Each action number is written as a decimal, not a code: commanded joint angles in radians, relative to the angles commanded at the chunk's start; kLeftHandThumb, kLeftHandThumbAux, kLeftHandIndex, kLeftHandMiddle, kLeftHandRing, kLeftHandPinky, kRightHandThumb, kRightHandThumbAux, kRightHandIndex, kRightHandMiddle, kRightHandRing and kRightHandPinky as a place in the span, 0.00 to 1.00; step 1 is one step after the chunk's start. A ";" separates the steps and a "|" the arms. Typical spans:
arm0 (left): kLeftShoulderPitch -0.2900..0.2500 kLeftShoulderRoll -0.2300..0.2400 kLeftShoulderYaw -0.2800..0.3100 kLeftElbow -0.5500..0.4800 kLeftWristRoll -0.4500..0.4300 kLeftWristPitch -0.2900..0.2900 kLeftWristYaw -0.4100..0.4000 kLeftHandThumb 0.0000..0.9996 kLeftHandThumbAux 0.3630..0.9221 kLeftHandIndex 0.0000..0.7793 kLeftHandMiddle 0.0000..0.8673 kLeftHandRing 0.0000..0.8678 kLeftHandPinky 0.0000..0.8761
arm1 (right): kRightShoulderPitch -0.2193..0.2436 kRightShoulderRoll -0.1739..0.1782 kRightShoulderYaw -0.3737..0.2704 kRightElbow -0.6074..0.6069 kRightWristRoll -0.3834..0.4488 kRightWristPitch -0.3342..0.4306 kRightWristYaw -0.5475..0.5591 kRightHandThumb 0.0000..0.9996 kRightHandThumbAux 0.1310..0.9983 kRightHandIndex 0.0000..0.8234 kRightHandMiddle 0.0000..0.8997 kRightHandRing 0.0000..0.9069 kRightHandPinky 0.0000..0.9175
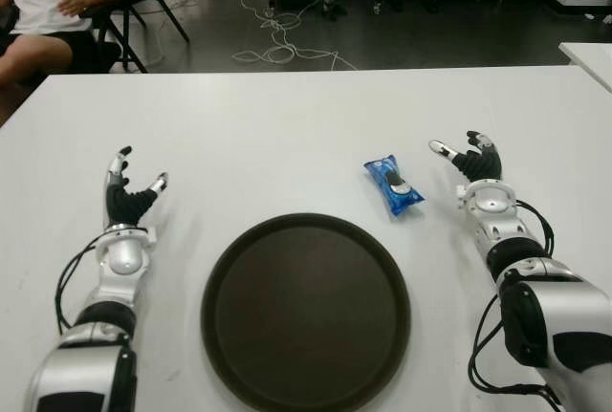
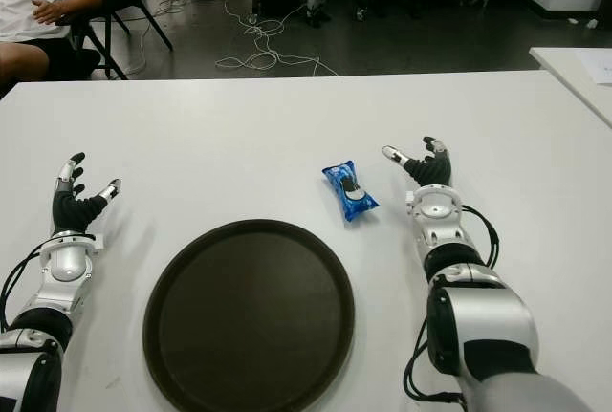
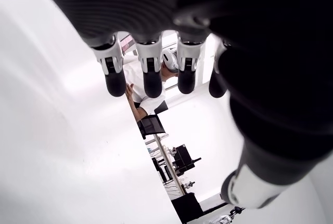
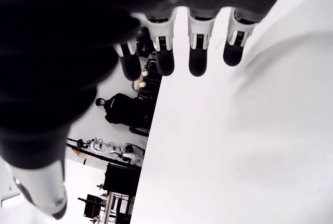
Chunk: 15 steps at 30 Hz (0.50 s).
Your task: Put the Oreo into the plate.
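Our right hand (image 1: 469, 162) shows on the right side of the white table (image 1: 287, 125), fingers spread and relaxed, holding nothing — in its own wrist view the four fingertips (image 4: 199, 63) hang straight, apart from one another, with bare table beyond them. The thumb points inward toward the Oreo packet (image 1: 393, 185), which lies just beside the hand on its left, flat on the table and apart from the fingers. The packet is blue, with a dark cookie printed on it, and it sits at a slant.

Near the packet, toward us and to the left, is the plate (image 1: 306, 312) — a round, dark brown tray with a low rim. The packet lies outside that rim, near its far right edge but not touching it, and nothing lies in the plate.

Our left hand (image 1: 129, 192) shows on the other side of the plate, well apart from the packet, fingers likewise loose and extended with nothing in them; its wrist view shows the fingertips (image 3: 151, 81) lined up and separate.

Past the far left corner of the table a person (image 1: 43, 10) in a white shirt sits on a chair, and cables (image 1: 277, 44) trail across the dark floor behind the table.
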State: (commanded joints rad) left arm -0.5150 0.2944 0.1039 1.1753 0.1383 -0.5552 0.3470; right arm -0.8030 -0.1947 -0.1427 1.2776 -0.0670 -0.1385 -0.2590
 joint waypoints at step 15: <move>-0.003 0.004 -0.003 0.001 0.006 0.010 0.007 0.00 0.71 0.07 0.08 0.05 0.03 | -0.002 0.000 0.012 0.001 -0.006 0.008 -0.004 0.00 0.63 0.23 0.16 0.10 0.03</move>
State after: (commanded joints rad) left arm -0.5179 0.2986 0.1009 1.1768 0.1447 -0.5451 0.3542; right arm -0.8051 -0.1947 -0.1303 1.2781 -0.0727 -0.1308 -0.2631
